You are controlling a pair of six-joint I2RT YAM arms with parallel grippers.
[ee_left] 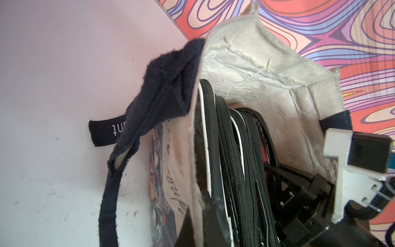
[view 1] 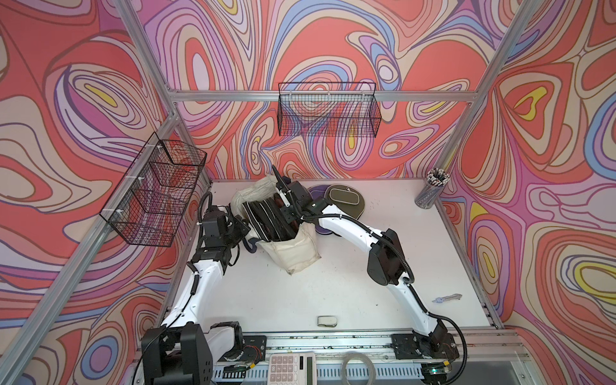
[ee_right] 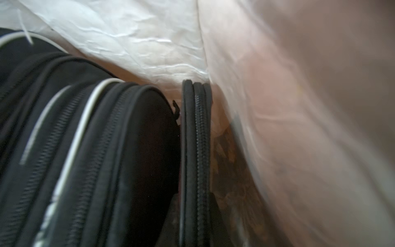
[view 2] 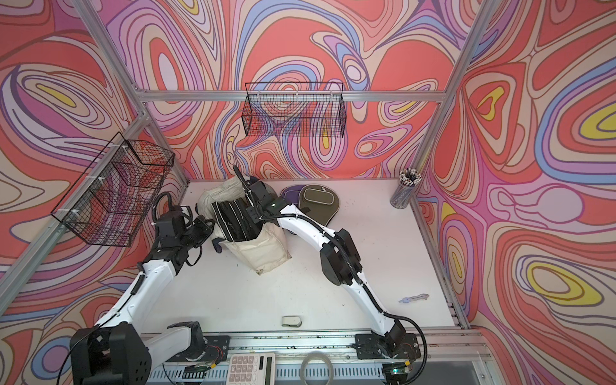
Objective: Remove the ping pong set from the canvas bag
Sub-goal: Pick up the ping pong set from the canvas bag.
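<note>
Not out yet: black zipped paddle cases standing packed inside upright canvas bag at table rear. Clamping bag rim with left gripper; reaching among cases with right gripper, just closed on one. Remaining: lift clear.

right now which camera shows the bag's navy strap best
Left wrist view: the navy strap is close and large, bunched at the canvas bag rim, white lettering visible. Both top views show only a small dark loop beside the bag. The right wrist view shows none of it.
</note>
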